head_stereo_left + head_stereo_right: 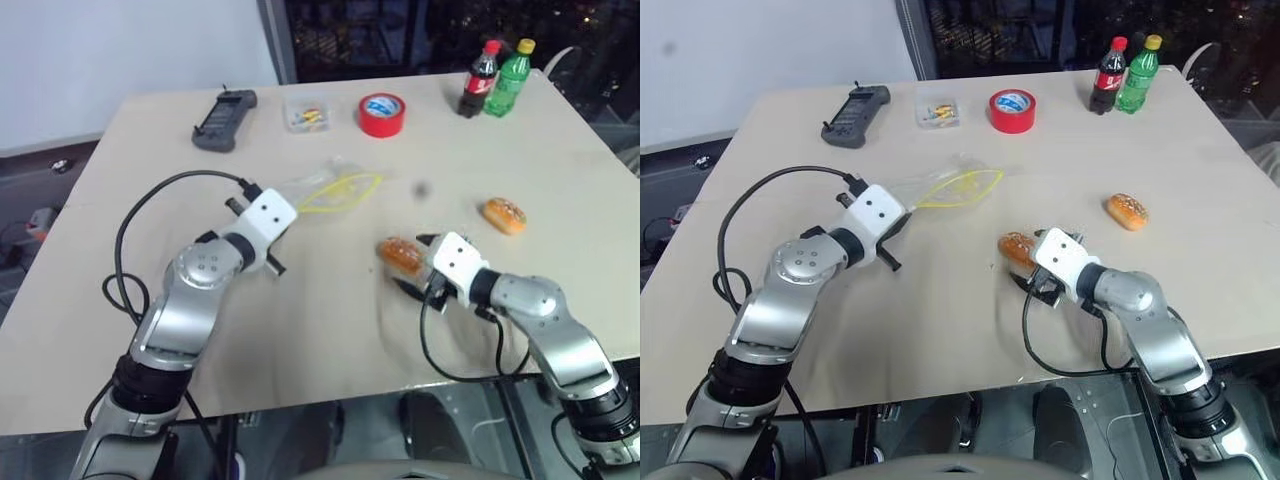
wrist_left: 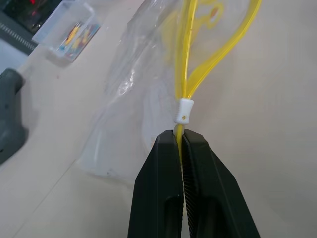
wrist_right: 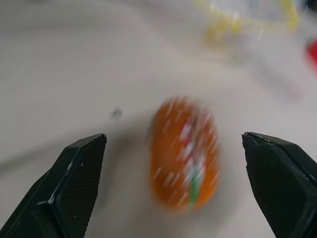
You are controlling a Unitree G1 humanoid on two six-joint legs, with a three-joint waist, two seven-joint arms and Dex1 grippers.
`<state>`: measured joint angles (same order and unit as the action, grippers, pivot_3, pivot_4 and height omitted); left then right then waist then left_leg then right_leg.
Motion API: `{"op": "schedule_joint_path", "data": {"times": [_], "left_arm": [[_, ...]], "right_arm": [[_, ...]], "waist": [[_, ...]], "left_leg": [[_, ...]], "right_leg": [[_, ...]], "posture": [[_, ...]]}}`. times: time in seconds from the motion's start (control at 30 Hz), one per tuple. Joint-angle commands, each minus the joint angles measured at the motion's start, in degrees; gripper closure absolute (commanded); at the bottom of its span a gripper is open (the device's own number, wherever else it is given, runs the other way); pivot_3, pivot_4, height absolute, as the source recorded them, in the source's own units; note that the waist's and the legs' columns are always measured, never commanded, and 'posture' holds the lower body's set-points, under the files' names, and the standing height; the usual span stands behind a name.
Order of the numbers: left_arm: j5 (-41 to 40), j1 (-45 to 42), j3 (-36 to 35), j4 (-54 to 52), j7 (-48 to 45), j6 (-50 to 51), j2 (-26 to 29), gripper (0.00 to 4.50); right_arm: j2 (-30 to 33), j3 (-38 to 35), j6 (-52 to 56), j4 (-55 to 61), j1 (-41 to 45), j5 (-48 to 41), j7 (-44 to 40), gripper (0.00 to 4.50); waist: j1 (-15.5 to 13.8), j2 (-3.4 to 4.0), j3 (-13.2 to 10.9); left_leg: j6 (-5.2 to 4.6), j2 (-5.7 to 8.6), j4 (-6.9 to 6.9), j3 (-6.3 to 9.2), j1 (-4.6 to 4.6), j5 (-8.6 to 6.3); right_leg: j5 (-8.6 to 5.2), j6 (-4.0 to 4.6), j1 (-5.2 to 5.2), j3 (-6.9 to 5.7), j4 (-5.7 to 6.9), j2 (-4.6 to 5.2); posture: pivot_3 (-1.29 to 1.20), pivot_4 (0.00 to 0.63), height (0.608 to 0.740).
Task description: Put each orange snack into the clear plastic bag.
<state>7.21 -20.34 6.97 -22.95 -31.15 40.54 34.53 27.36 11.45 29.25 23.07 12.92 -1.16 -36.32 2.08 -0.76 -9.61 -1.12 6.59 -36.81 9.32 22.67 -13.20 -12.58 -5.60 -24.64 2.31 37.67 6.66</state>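
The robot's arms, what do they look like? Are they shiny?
Yes, both arms are shiny silver metal with round joints and black bands near the bottom. Each wrist is a white block with small dark dots. Each pincer, left and right, has two black fingers. Black cables loop beside each arm.

Left pincer (image 1: 283, 222) at crinkly clear plastic zip bag (image 1: 325, 190) mid-tabletop (image 1: 300, 320); right pincer (image 1: 418, 262) beside one oval orange snack (image 1: 400, 255), another (image 1: 505, 215) nearer right edge.

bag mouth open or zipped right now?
Open: the clear plastic bag shows its yellow seal strip spread into a loop, pinched at one end by the left gripper.
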Motion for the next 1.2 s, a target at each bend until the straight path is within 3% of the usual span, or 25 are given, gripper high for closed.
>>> {"op": "schedule_joint_path", "data": {"times": [0.03, 0.13, 0.23, 0.47, 0.8, 1.07, 1.2], "left_arm": [[0.06, 0.8, -0.95, 0.05, -0.28, -3.73, 1.36, 4.5], [-0.53, 1.54, -1.51, 0.1, -0.66, -5.02, 1.79, 4.5], [-0.07, 1.77, -1.71, 1.24, -0.35, -6.94, 2.42, 4.5], [-0.51, 2.26, -1.67, 1.54, -0.01, -8.67, 2.16, 4.5], [-0.48, 4.4, -0.76, -0.56, -1.9, -11.27, 3.62, 4.5], [0.09, 6.76, -0.11, -4.15, -2.03, -12.61, 3.22, 4.5], [-0.88, 7.12, -1.42, -5.17, -1.47, -10.05, 2.02, 4.5]], "right_arm": [[-0.87, -1.03, -4.73, -4.98, 1.43, 2.41, 3.95, 0.02], [-4.2, -2.33, -4.58, -7.25, 1.55, -0.66, 4.48, 0.02], [-4.39, -1.49, -6.01, -8.05, 1.3, -0.03, 4.02, 0.63], [-4.61, -2.22, -7.08, -7.4, 0.99, -0.71, 4.07, 3.64], [-9.47, -1.28, 5.59, -4.72, 13.41, -4.75, 5.64, 3.64], [-12.86, 3.51, 5.12, -13.21, 19.21, -1.18, 7.91, 3.64], [-12.52, 3.21, 5.12, -11.81, 18.93, -1.43, 7.47, 3.64]], "waist": [[-0.2, 0.0, 0.0], [-0.38, -0.01, 0.01], [-0.39, -0.01, 0.0], [-0.45, -0.01, 0.0], [0.01, -0.01, 0.0], [-0.2, 0.0, 0.0], [-0.11, 0.0, 0.0]], "left_leg": [[0.01, 0.01, -0.01, -0.02, 0.0, 0.01], [0.06, 0.02, -0.05, -0.03, 0.0, 0.04], [0.16, 0.01, -0.04, -0.02, 0.03, 0.09], [0.14, 0.02, -0.04, -0.02, 0.03, 0.08], [0.13, -0.01, -0.04, -0.01, 0.03, 0.07], [0.18, 0.02, -0.02, -0.01, 0.08, 0.1], [0.17, 0.02, -0.01, -0.01, 0.08, 0.09]], "right_leg": [[0.0, 0.0, 0.01, 0.0, 0.0, 0.01], [0.0, 0.0, 0.03, 0.0, -0.01, 0.01], [0.0, 0.0, 0.0, 0.01, -0.01, 0.02], [0.0, 0.0, 0.01, 0.0, -0.02, 0.02], [0.0, 0.0, -0.03, 0.01, 0.02, -0.02], [0.01, 0.01, -0.05, 0.01, -0.01, 0.01], [0.01, 0.01, -0.06, 0.02, 0.0, 0.01]], "posture": [[0.0, 0.15, 0.74], [0.0, 0.15, 0.74], [0.0, 0.15, 0.74], [0.0, 0.15, 0.74], [0.0, 0.15, 0.74], [0.0, 0.15, 0.74], [0.0, 0.15, 0.74]]}}
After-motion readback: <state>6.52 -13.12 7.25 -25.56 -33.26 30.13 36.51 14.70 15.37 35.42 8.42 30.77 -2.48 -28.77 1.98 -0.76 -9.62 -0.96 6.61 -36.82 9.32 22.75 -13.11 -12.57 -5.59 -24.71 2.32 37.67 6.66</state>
